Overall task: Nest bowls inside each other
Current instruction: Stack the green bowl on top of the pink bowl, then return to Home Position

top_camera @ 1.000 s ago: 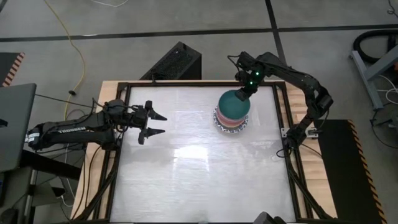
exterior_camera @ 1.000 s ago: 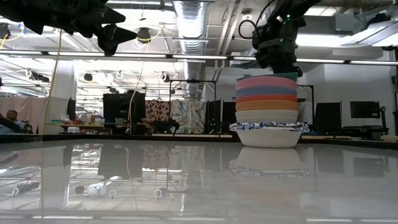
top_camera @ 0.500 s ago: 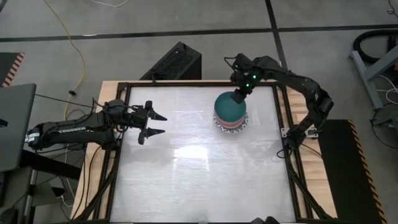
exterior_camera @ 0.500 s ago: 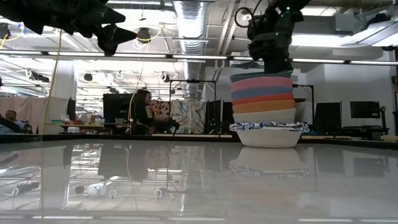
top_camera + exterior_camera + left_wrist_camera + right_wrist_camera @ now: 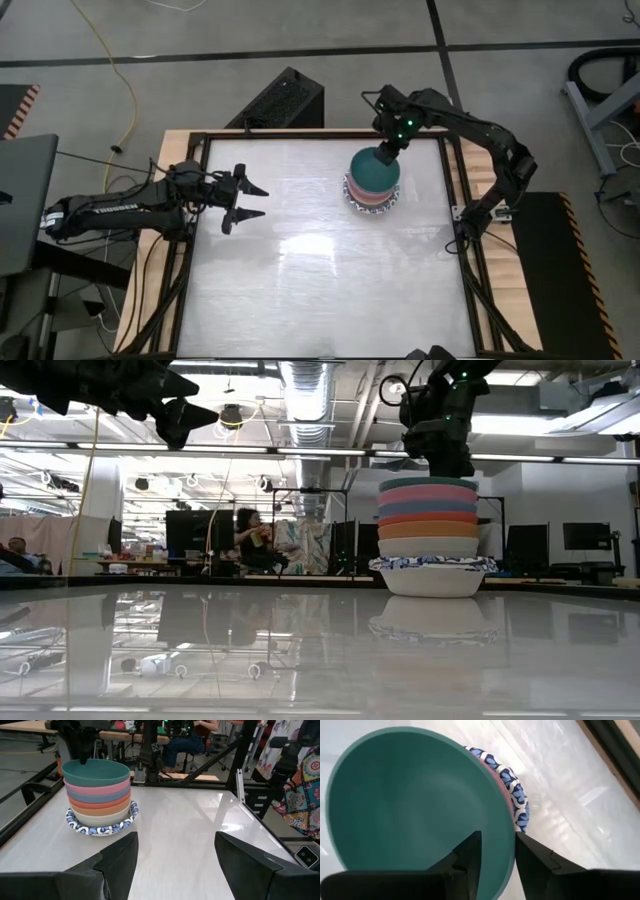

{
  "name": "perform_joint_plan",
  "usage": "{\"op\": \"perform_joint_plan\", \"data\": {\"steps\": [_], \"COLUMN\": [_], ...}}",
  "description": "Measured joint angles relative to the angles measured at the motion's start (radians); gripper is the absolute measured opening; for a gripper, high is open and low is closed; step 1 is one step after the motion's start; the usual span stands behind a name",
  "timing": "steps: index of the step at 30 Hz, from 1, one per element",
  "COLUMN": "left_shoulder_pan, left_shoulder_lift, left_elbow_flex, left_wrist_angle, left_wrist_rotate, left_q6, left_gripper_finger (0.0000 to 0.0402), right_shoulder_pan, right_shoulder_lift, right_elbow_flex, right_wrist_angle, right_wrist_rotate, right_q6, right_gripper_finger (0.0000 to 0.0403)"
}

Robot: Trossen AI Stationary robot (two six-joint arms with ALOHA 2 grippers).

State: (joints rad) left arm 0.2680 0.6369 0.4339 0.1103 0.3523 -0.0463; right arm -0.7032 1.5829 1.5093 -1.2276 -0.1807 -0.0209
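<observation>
The bowls (image 5: 430, 535) stand nested in one upright stack – mouths up, green bowl (image 5: 374, 168) on top – at the table's (image 5: 320, 290) far right. The right gripper (image 5: 496, 851) straddles the green rim, fingers slightly apart, not clamping. The left gripper (image 5: 250, 198) hovers spread wide, well away.

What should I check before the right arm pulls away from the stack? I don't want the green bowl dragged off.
1. Green bowl seated level on top of the stack: ok.
2. Right gripper jaws clear of the green bowl's rim: not ok; they straddle it, one inside, one outside.
3. Jaws parted from the rim, not pinching: ok; a gap shows.
4. Stack upright on the blue-patterned bowl: ok.
5. Left gripper open, well away from the stack: ok.
6. Table around the stack free of stray bowls: ok.
</observation>
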Motion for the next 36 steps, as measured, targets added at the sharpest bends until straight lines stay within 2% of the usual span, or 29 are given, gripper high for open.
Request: {"op": "perform_joint_plan", "data": {"steps": [12,16,19,23,26,29,32,36], "left_shoulder_pan": [0.000,0.000,-0.001,-0.015,-0.034,-0.045,-0.048,-0.074], "left_shoulder_lift": [0.000,0.000,0.000,-0.003,-0.011,-0.012,-0.011,-0.011], "left_elbow_flex": [0.000,0.000,0.000,0.000,0.000,0.001,0.001,0.001], "left_wrist_angle": [-0.008,-0.008,-0.006,0.030,0.080,0.137,0.180,0.217], "left_wrist_rotate": [0.000,0.000,0.000,0.001,-0.010,-0.062,-0.107,-0.153], "left_q6": [0.000,-0.001,-0.004,0.009,0.018,0.015,-0.002,-0.023], "left_gripper_finger": [0.0251,0.0251,0.0251,0.0251,0.0251,0.0251,0.0251,0.0251], "right_shoulder_pan": [-0.036,-0.058,-0.045,-0.012,0.009,0.019,0.053,0.144], "right_shoulder_lift": [-0.052,-0.131,-0.225,-0.409,-0.551,-0.673,-0.765,-0.860], "right_elbow_flex": [0.000,0.000,-0.021,-0.187,-0.362,-0.505,-0.584,-0.665], "right_wrist_angle": [0.053,0.135,0.241,0.464,0.605,0.754,0.849,0.892], "right_wrist_rotate": [0.003,-0.007,-0.072,-0.176,-0.177,-0.192,-0.208,-0.211], "right_q6": [-0.137,-0.146,-0.169,-0.180,-0.153,-0.036,0.074,0.136], "right_gripper_finger": [0.0136,0.0136,0.0136,0.0136,0.0136,0.0136,0.0136,0.0136]}}
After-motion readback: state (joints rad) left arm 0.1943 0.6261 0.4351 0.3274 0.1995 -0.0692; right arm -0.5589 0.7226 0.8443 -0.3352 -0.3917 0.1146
